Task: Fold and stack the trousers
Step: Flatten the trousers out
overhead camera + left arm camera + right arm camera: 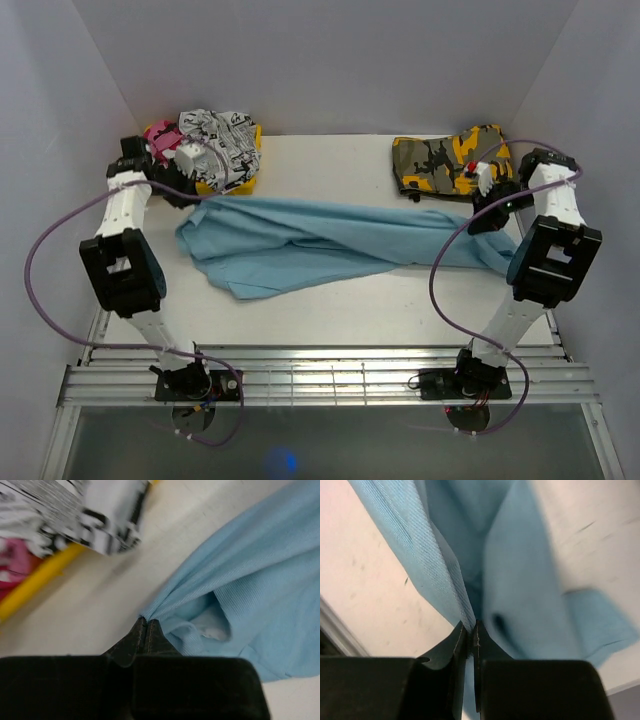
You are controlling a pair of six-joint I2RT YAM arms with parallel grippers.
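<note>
- Trousers [320,245]: light blue, rumpled across the middle of the table [400,305]. They run from 9 o'clock to 3 o'clock in the top view, with the bulk bunched toward 8 o'clock.
- Left gripper [145,622]: jaws pressed together on a corner of the blue cloth at the 10 o'clock end. In its wrist view the fabric fans out from the tips toward 2 o'clock.
- Right gripper [474,626]: jaws all but closed, with a thin edge of the trousers pinched between them at the 3 o'clock end.
- Handling: soft, light, limp cloth that sags and creases and has no stiffness. A thin pinch could pull free under a hard tug. The best hold is a hem or waistband corner at each end, kept taut to flatten the cloth.
- Hard to tell which end is the waist: the legs overlap and folds hide the split. It is probably the wider 9 o'clock end.
- Top view: the wrists cover both sets of fingertips, so the grip reads only from the wrist cameras.
- Camo garment [445,165] lies folded at 1 o'clock.
- Black-and-white printed garment [222,135] sits at 11 o'clock with pink cloth [160,133] on a yellow thing [235,180], which is mostly covered.
</note>
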